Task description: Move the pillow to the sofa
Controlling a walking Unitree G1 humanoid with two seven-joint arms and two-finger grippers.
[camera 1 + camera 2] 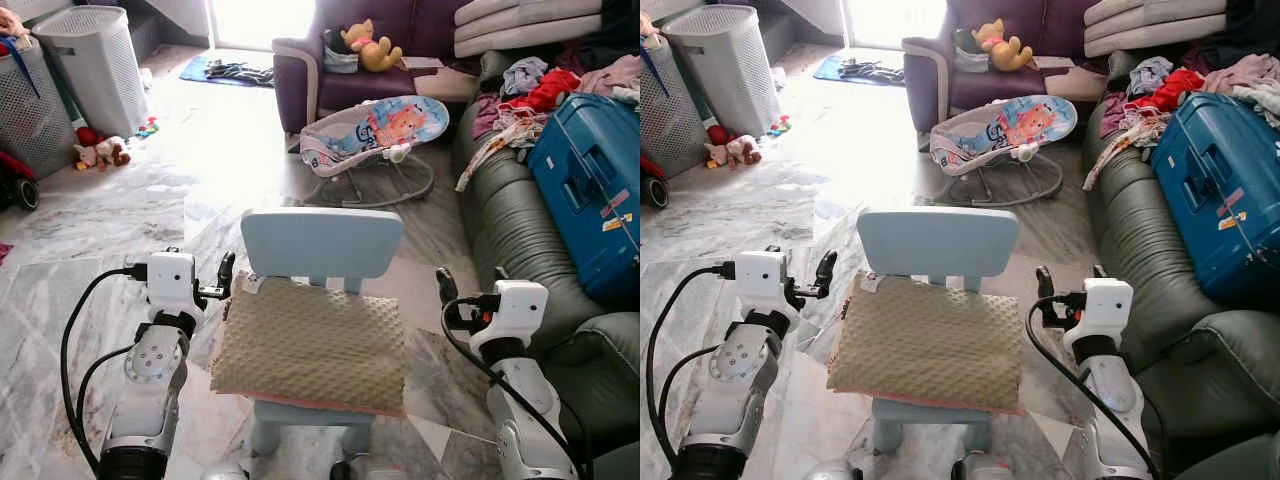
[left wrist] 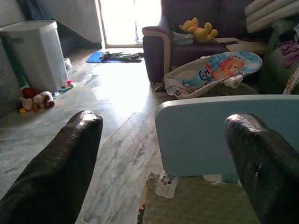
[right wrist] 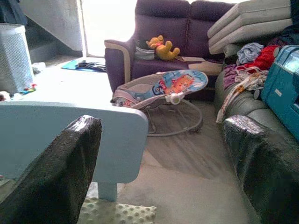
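A beige dotted pillow (image 1: 310, 345) with a pink underside lies flat on the seat of a small light-blue chair (image 1: 320, 240). My left gripper (image 1: 215, 282) hovers open just off the pillow's left edge; the left wrist view shows its fingers (image 2: 70, 158) spread wide, with the chair back between them. On the pillow's right side my right gripper (image 1: 470, 282) is also open, a short gap away from it. The grey-green leather sofa (image 1: 510, 230) runs along the right, close to my right arm.
A blue suitcase (image 1: 590, 190) and a heap of clothes (image 1: 540, 95) occupy the sofa. A baby bouncer (image 1: 375, 130) stands behind the chair, with a purple sofa (image 1: 300, 70) beyond it. Laundry baskets (image 1: 95, 65) and toys (image 1: 100, 150) sit far left.
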